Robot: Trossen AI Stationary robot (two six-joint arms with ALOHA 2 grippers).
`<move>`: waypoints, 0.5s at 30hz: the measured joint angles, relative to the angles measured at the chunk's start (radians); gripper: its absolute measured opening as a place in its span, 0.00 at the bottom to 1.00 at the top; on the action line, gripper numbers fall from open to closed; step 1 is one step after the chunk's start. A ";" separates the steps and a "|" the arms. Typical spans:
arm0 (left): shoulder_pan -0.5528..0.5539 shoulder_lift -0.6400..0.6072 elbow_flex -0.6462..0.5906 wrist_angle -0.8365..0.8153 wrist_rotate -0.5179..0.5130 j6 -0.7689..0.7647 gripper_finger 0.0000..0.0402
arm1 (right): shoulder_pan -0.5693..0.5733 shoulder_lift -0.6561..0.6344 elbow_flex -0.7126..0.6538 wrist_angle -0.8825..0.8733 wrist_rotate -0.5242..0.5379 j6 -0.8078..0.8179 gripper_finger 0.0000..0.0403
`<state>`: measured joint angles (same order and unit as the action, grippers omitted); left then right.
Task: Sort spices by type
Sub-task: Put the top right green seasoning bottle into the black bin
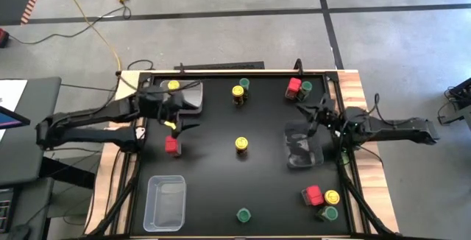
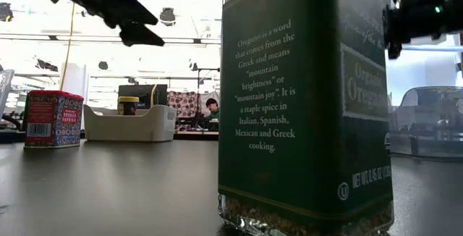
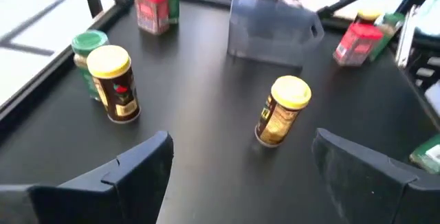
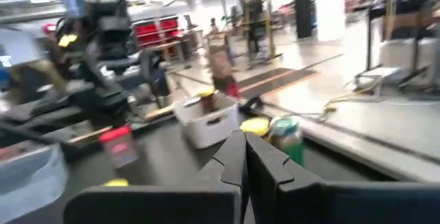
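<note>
1. High view, from straight above: a black table (image 1: pixel 221 159) holds small spice jars scattered about, some with yellow lids, some with green lids, plus red blocky tins.
2. The left gripper (image 1: pixel 179 126) hovers at the table's left, fingers spread wide and holding nothing. A red tin (image 1: pixel 172 146) sits just beside it.
3. From the left wrist, the nearest target looks like the yellow-lid jar (image 3: pixel 282 110) standing alone mid-table, between the open fingers' line of reach.
4. The right gripper (image 1: pixel 318 115) hangs over a clear bin (image 1: pixel 304 146) at the right, fingers pressed shut and empty.
5. Handling, as I judge it: these jars are small, rigid and light, likely glass, so breakable and smooth-sided. A tall jar tips easily.
6. Best hold: squarely across the round body below the lid, not the lid itself.
</note>
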<state>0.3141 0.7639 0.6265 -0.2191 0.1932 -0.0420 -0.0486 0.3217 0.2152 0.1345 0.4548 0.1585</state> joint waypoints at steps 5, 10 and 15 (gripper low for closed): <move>-0.001 -0.121 -0.089 0.073 0.001 -0.062 0.83 | -0.037 0.134 0.157 -0.130 0.078 0.007 0.09; -0.001 -0.168 -0.105 0.072 0.001 -0.073 0.83 | -0.090 0.273 0.357 -0.337 0.082 0.124 0.09; -0.001 -0.171 -0.105 0.072 0.001 -0.052 0.83 | -0.168 0.406 0.556 -0.630 0.082 0.190 0.09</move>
<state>0.3134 0.5926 0.5213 -0.1471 0.1944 -0.0939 -0.2162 0.7274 0.7709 -0.4956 0.5365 0.3480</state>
